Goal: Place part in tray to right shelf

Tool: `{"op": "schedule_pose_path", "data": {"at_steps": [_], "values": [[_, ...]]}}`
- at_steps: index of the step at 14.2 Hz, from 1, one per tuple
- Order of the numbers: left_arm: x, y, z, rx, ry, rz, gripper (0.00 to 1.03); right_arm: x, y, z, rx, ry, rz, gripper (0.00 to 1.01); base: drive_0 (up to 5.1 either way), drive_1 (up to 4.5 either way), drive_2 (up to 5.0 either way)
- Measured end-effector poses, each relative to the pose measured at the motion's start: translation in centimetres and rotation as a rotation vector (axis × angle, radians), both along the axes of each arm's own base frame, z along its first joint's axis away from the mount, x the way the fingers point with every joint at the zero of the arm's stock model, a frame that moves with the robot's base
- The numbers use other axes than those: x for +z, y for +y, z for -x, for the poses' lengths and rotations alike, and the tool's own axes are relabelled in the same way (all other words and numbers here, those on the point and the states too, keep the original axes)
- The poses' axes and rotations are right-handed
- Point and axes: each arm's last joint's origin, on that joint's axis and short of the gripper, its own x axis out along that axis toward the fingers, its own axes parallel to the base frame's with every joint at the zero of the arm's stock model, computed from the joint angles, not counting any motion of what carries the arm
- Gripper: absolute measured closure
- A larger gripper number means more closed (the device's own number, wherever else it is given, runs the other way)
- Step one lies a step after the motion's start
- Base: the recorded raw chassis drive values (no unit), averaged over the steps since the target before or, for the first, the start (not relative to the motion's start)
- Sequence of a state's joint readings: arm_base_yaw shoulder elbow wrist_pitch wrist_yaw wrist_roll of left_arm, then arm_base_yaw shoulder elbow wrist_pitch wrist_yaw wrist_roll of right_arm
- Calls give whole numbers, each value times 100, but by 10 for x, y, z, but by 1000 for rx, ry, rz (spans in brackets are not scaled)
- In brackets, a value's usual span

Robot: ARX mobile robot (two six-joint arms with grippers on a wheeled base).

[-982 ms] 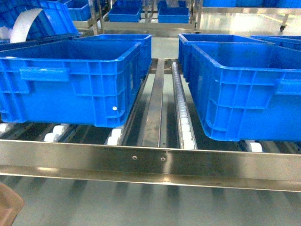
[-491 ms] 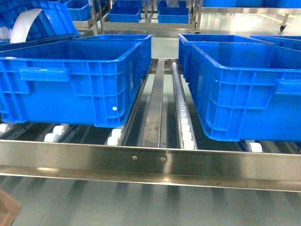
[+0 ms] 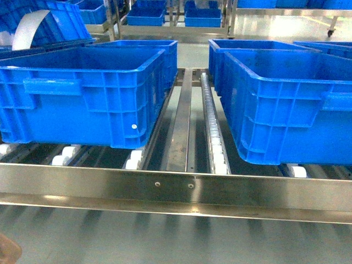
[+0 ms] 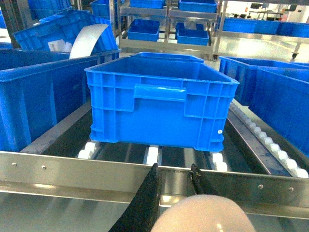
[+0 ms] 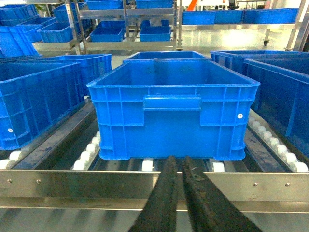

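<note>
The part is in my left gripper. The rounded beige part fills the bottom of the left wrist view, lying between the bases of my left gripper's point(image 4: 174, 166) dark fingers, which are shut on it. A sliver of the part point(image 3: 6, 252) shows in the head view's bottom left corner. My right gripper point(image 5: 177, 159) is shut with nothing between its fingers. Both grippers point at the right shelf's steel front rail point(image 3: 176, 184) from just in front of it. Neither gripper shows in the head view.
Two large blue crates point(image 3: 82, 99) point(image 3: 286, 110) sit on the white roller tracks, with a gap point(image 3: 187, 121) of bare rails between them. More crates and racks stand behind. A crate point(image 4: 159, 106) faces the left gripper, and another crate point(image 5: 174, 116) faces the right.
In the head view the beige part has sunk lower and left, almost out of the frame. The shelf and crates have not moved.
</note>
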State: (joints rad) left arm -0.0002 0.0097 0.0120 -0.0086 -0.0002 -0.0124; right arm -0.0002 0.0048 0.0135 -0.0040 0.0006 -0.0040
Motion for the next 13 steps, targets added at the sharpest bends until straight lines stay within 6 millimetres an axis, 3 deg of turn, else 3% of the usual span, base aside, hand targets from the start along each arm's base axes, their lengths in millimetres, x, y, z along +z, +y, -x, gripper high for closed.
{"op": "schedule_pose_path", "data": {"at_steps": [3, 5, 8, 13], "values": [[0, 0, 0, 0, 0, 0, 91, 0, 0, 0, 0, 0, 0, 73, 0, 0, 0], [0, 0, 0, 0, 0, 0, 91, 0, 0, 0, 0, 0, 0, 34, 0, 0, 0], [0, 0, 0, 0, 0, 0, 91, 0, 0, 0, 0, 0, -1, 1, 0, 0, 0], [0, 0, 0, 0, 0, 0, 91, 0, 0, 0, 0, 0, -1, 3, 0, 0, 0]]}}
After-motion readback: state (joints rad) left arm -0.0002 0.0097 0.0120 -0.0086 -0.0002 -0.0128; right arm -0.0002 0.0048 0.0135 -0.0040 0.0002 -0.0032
